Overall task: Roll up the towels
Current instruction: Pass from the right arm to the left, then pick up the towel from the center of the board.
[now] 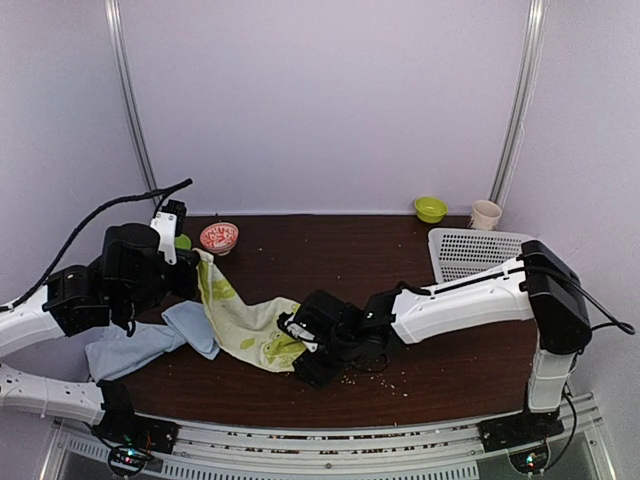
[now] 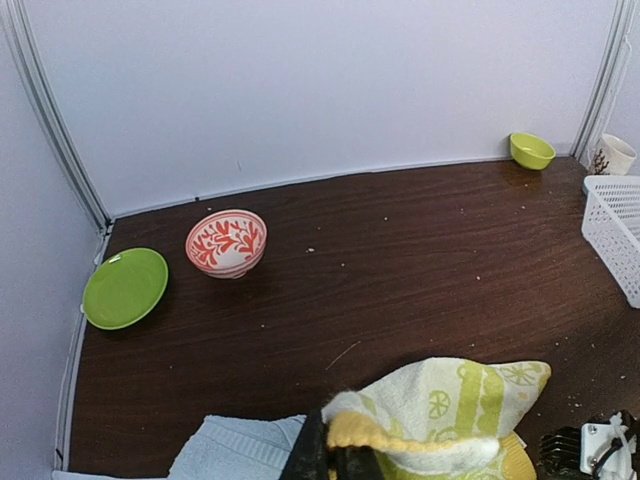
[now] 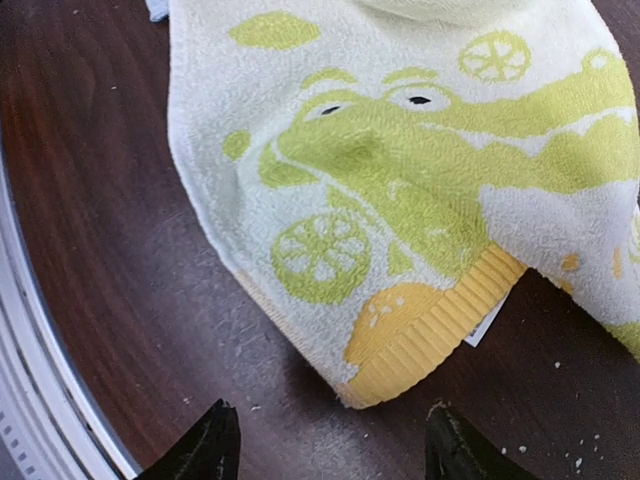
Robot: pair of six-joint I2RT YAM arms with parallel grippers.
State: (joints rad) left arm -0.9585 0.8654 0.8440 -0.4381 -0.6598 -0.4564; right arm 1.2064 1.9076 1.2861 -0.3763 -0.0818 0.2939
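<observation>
The lime-green and cream towel (image 1: 240,322) stretches from a raised corner at the left down to the table (image 1: 400,270) in the middle. My left gripper (image 1: 196,262) is shut on its yellow edge (image 2: 400,437), holding that corner up above the table. The pale blue towel (image 1: 140,345) lies crumpled at the near left, partly under the green one, and its corner shows in the left wrist view (image 2: 235,450). My right gripper (image 3: 330,445) stands open just short of the towel's yellow corner (image 3: 430,330), which lies flat on the wood; nothing is between its fingers.
A red-and-white bowl (image 1: 219,237) and a green plate (image 2: 125,287) sit at the back left. A small green bowl (image 1: 430,208), a cup (image 1: 485,214) and a white basket (image 1: 470,250) stand at the back right. Crumbs dot the table near the right gripper.
</observation>
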